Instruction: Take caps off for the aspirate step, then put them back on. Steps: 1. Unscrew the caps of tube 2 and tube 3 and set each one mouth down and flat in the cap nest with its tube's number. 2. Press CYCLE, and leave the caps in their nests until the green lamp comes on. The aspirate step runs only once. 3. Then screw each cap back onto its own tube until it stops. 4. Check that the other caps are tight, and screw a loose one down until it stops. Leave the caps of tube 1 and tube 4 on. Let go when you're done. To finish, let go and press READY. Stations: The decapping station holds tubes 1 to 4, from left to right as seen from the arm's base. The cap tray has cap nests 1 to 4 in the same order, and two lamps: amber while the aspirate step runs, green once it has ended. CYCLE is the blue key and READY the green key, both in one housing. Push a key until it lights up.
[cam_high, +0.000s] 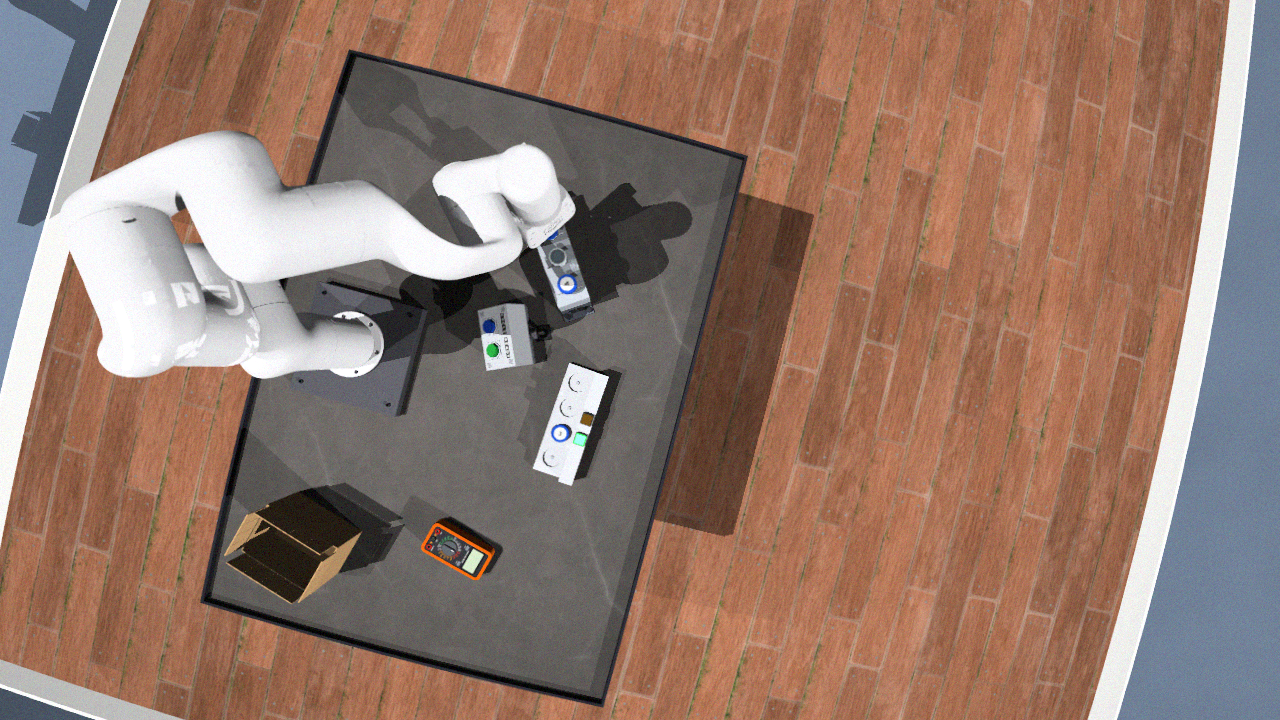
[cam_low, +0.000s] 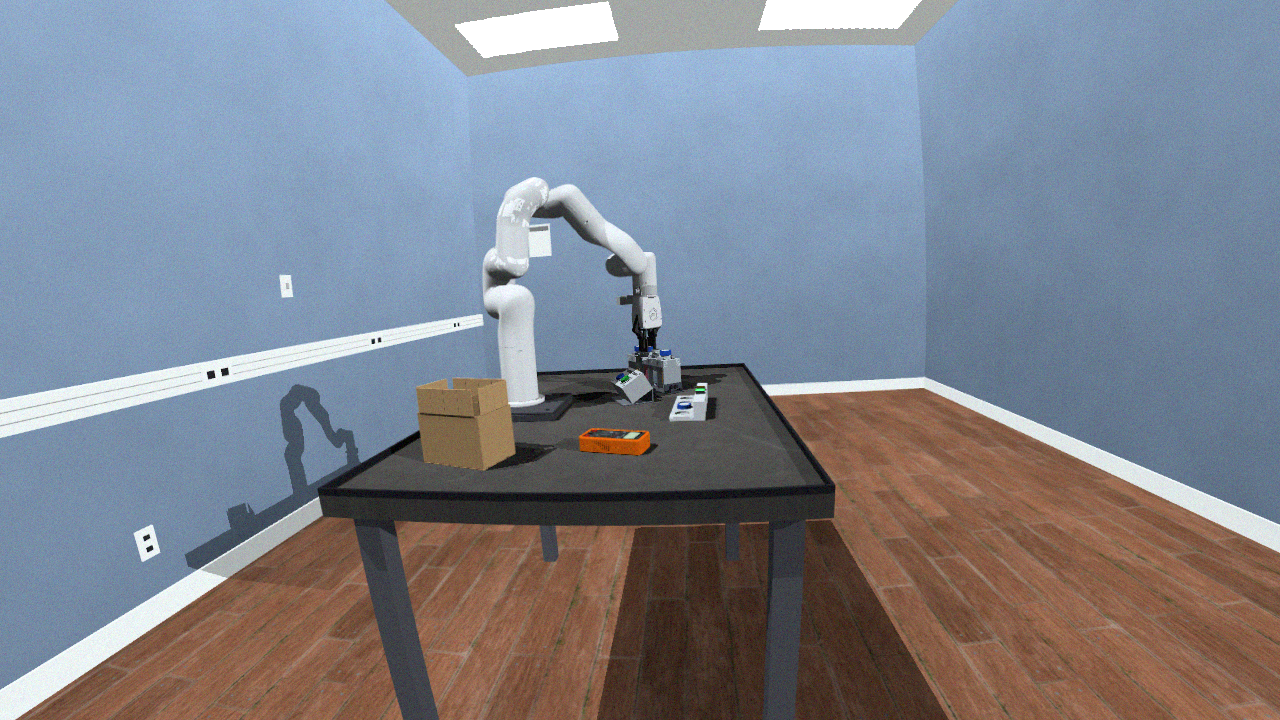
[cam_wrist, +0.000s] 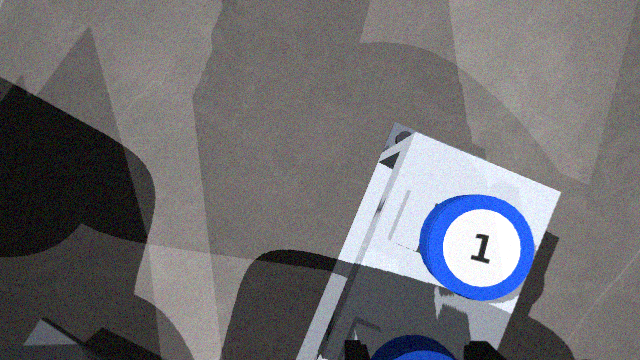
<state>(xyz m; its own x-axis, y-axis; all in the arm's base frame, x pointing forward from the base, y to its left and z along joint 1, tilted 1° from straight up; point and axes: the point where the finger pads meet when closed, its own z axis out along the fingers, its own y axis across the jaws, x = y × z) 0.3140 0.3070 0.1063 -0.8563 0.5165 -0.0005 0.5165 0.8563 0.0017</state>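
Exterior view: a dark table is standing in a blue-walled room, with a white arm reaching down at its far side.
Near left: a cardboard box is sitting open, not part of the job.
Near middle: an orange multimeter is lying flat, also not part of the job.
Cap tray: the white cap tray is lying farther back, to the right.
Cap 3: the cap of tube 3 is resting in nest 3, and the other three nests are showing bare.
Lamps: the green lamp is glowing, so the aspirate step is judged over.
Keys: the key housing is sitting left of the tray, between it and the arm's base.
Decapping station: the decapping station is standing farthest back, under the wrist.
Tubes: tube 3 is standing open, and the cap of tube 4 is sitting on its tube.
Hand: the gripper is pointing straight down, with its fingers clamping partway closed on the cap of tube 2 over its tube.
Beyond the hand: the cap of tube 1 is sitting on its tube.
Step in hand: step 3, likely screwing the cap of tube 2 back down.
Next move: turning until it stops, releasing, then fetching the cap of tube 3 from the nest for the open tube.
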